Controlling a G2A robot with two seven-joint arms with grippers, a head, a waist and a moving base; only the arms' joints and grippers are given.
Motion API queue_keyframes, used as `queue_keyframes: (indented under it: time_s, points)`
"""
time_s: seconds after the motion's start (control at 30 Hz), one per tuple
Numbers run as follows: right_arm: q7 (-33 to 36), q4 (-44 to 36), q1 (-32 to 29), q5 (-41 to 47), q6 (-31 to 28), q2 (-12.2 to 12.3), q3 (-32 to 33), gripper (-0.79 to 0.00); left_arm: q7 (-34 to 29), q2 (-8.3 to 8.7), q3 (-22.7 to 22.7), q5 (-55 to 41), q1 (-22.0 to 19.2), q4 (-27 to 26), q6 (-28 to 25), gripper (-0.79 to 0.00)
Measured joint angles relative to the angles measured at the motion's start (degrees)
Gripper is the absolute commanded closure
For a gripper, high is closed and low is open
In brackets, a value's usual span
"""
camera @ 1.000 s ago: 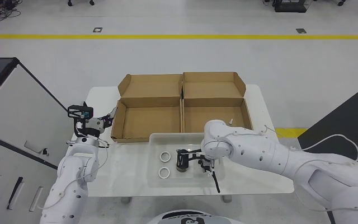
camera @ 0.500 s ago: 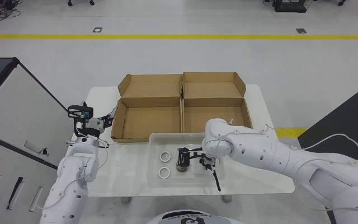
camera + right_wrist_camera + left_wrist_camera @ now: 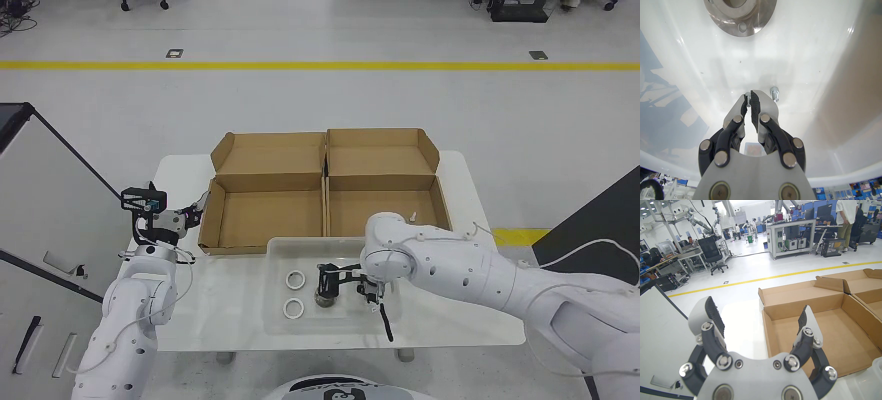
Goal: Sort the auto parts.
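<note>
- Black rubber pads of the right gripper (image 3: 749,97) are closed narrow on a small silver bolt (image 3: 747,94). They pinch its threaded shank, and the head shows just past the fingertips.
- Just beside it a second bolt (image 3: 773,93) lies on the floor of the white tray (image 3: 800,56), apart from the fingers and not touched.
- Farther along the same tray sits a round metal flange (image 3: 761,20) with a small hole in its rim, well apart from both bolts.
- In the top view the tray takes the lower middle of the frame, and two white rings (image 3: 295,279) lie in its left part, one below the other.
- Behind the tray, at the middle of the frame, two open cardboard boxes (image 3: 265,215) stand side by side and touching. Both look empty.
- At the left of the frame the left gripper (image 3: 759,311) hovers just beside the outer wall of the box nearer to it, its fingers spread wide with nothing between them.
- As I judge it, the step in hand is the picking of one bolt. The grasp seems made, but I cannot tell if the bolt is already off the tray floor.
- The next move, I think, calls for a straight, slow lift and then a carry over the far rim of the tray to one of the boxes. The hold is only at the fingertips on a thin thread, so the bolt may turn or slip.
</note>
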Motion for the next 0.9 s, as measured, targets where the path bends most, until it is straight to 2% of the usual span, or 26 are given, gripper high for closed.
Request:
queue_keyframes:
  time_s: [0.2,0.4,0.67,0.9]
  points:
    - [0.99,-1.68,1.46,3.08,1.0,0.3,0.0,0.0,0.0,0.0,0.0,0.0,0.0,0.0,0.0,-0.785]
    - [1.62,-6.41,6.54,11.34,1.63,1.96,0.0,0.0,0.0,0.0,0.0,0.0,0.0,0.0,0.0,-0.785]
    - [-1.66,-12.19,13.66,22.52,-1.63,6.15,0.0,0.0,0.0,0.0,0.0,0.0,0.0,0.0,0.0,-0.785]
    - [-8.93,-9.57,16.78,27.89,-8.88,10.63,0.0,0.0,0.0,0.0,0.0,0.0,0.0,0.0,0.0,-0.785]
